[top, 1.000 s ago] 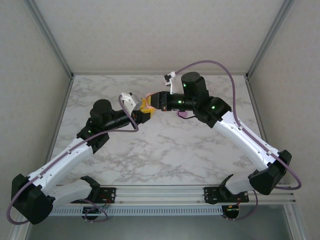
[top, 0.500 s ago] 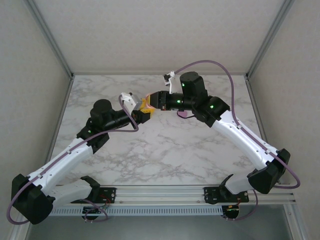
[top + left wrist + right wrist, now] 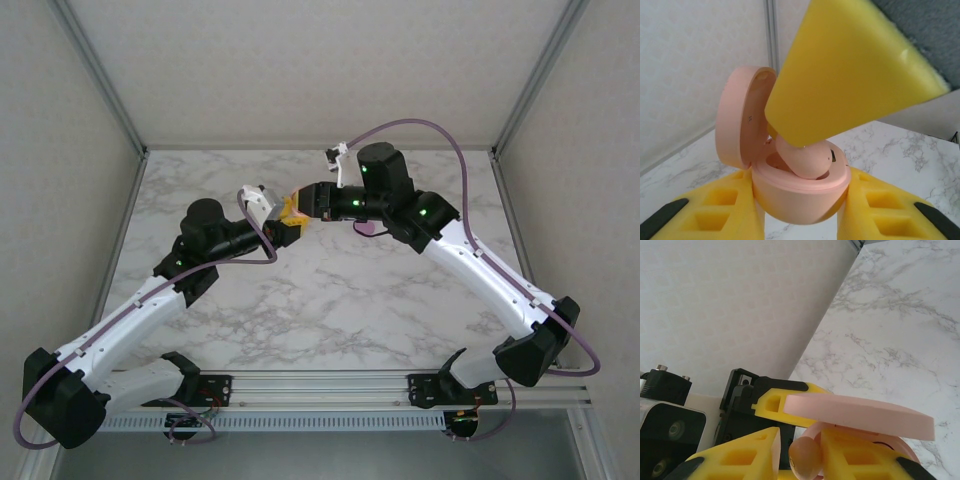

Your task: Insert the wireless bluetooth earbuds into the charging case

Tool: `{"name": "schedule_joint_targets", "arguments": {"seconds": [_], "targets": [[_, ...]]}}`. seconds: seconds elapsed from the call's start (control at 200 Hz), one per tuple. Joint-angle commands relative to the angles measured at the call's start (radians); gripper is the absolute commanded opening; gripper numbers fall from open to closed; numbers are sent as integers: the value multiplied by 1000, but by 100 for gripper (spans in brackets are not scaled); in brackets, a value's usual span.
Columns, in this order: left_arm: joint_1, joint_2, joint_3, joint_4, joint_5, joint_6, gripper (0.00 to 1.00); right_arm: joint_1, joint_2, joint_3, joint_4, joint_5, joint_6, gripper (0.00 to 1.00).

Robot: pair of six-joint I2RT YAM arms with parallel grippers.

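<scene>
Along the bottom edge of the left wrist view, the left gripper (image 3: 799,222) had its yellow jaws clenched on either side of the charging case (image 3: 802,195), holding the pink shell upright and seemingly lifted off the tabletop (image 3: 905,150). Its lid (image 3: 740,117) stood swung open at the left of the frame. Just above the rim, an orange-pink earbud (image 3: 807,160) lay in the case's hollow, seated only in part. Its rounded back rose proud of the rim, and its long axis slanted down toward the right of the frame. Directly over it hung one yellow finger (image 3: 850,75) of the right gripper (image 3: 801,452), its tip touching or all but touching the bud.

Low in the right wrist view the same bud sat in the narrow gap between that gripper's jaws, with the lid edge-on above it in the frame. Whether those jaws gripped the bud or merely flanked it could not be told.

The right arm was plainly the nearer to the bud, reaching it from above. The next move likely turned on pressing straight down into the socket while the left arm steadied the case. Farther off, the overhead view showed both grippers meeting above the far middle of the marble tabletop, with pale wall (image 3: 320,70) behind.
</scene>
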State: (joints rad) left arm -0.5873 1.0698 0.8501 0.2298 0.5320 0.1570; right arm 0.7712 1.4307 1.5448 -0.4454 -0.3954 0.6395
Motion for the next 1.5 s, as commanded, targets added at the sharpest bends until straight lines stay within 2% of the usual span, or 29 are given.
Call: {"name": "schedule_joint_targets", "arguments": {"seconds": [0.0, 0.355, 0.981, 1.496], "targets": [[-9, -17, 23, 42, 8, -13, 22, 5, 13, 31, -44, 34, -17, 29], [-9, -19, 20, 41, 1, -11, 22, 5, -15, 52, -72, 79, -27, 31], [-9, -11, 26, 45, -9, -15, 22, 10, 18, 96, -113, -17, -36, 31], [-9, -7, 26, 37, -21, -10, 22, 13, 7, 109, -146, -3, -32, 34]]}}
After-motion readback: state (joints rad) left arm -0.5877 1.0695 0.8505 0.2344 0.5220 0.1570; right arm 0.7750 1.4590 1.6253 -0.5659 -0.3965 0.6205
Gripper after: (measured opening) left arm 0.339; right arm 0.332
